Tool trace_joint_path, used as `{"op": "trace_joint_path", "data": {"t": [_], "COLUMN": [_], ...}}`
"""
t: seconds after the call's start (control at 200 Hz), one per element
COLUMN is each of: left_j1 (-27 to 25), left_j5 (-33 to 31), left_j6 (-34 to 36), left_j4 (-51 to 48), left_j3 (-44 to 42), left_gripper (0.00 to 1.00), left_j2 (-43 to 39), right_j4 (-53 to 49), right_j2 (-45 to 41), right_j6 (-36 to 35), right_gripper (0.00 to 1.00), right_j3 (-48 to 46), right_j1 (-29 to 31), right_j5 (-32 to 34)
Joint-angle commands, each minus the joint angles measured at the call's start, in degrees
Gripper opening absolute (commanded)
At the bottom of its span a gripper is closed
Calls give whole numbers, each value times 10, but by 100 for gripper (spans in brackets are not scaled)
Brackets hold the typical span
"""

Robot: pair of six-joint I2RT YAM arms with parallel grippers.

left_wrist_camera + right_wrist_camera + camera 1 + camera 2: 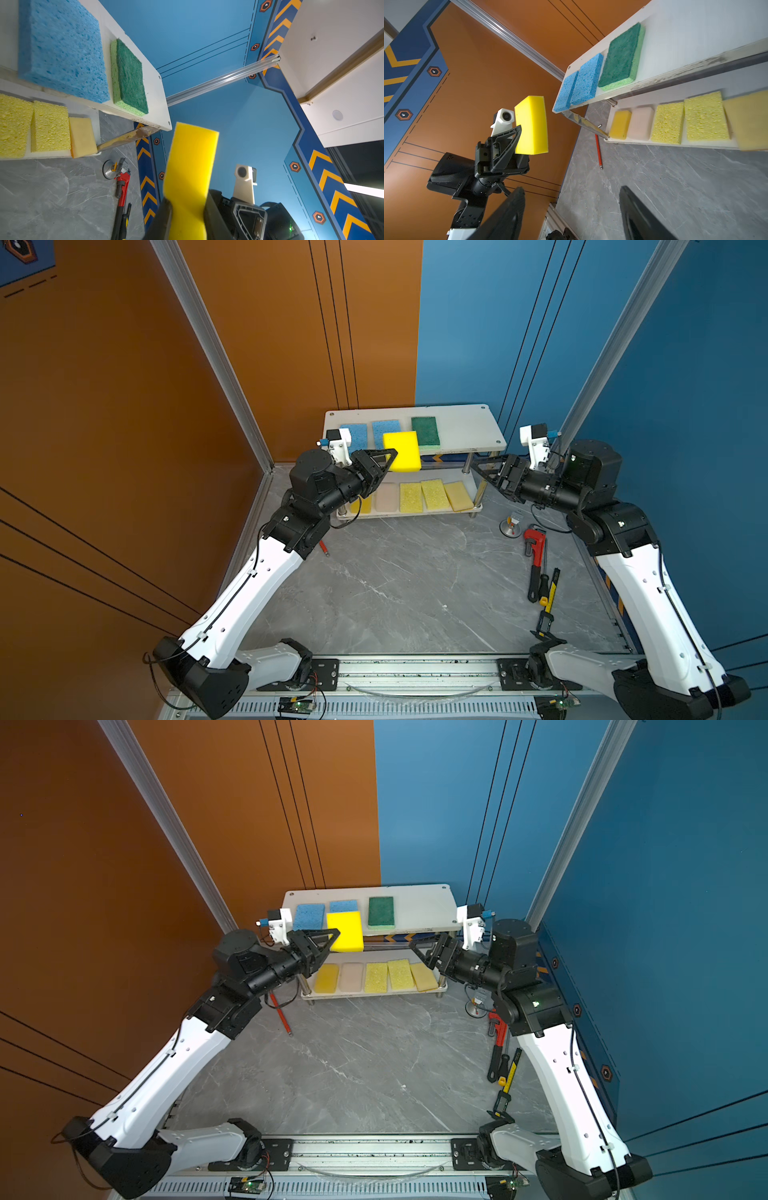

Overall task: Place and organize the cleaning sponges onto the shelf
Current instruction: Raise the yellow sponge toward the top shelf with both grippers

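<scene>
The left gripper [392, 456] is clamped on one short end of a bright yellow sponge [402, 450]. In the left wrist view its black fingers [165, 218] pinch the foam inward, and the rest of the sponge sticks out past the fingertips. The right wrist view shows the sponge in the air, near the front edge of the shelf [465, 427] but apart from it.

Just beyond the held sponge on the top board lie two blue sponges [355, 435] side by side. A dark green sponge [425, 431] lies farther toward the right gripper's side.

Below the left gripper, the lower board carries a row:
- a second bright yellow sponge [327, 977], nearest the left gripper
- a cream-pink sponge [351, 977]
- two pale yellow sponges [376, 977]
- a tan sponge [424, 977], nearest the right gripper

The right gripper [478, 468] stands with its jaws spread wide and nothing between them. Its tips point toward the held sponge, and it hangs in the air, clear of the shelf's right front post [468, 462].

A red-handled hex key [280, 1017] lies on the table [415, 580] under the left arm. A red pipe wrench [533, 545] lies below the right gripper.
</scene>
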Motion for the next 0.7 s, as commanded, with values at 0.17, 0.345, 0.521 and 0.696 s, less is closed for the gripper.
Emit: {"op": "trace_joint_path", "data": {"t": [0.17, 0.345, 0.521, 0.696], "left_j1": [-19, -19, -19, -21], "left_j5": [-65, -56, -51, -42], "left_j6": [-83, -89, -98, -106], "left_j4": [87, 90, 103, 115], "left_j3": [-28, -29, -33, -33], "left_gripper": [24, 24, 24, 24], "left_j2": [8, 8, 7, 11], "right_j4": [80, 117, 140, 174], "right_j2": [79, 116, 145, 161], "right_j6": [6, 17, 30, 52], "right_gripper": [76, 77, 77, 73], "right_j3": [52, 72, 89, 95], "right_j1": [94, 114, 120, 120], "right_j5": [25, 21, 19, 16]}}
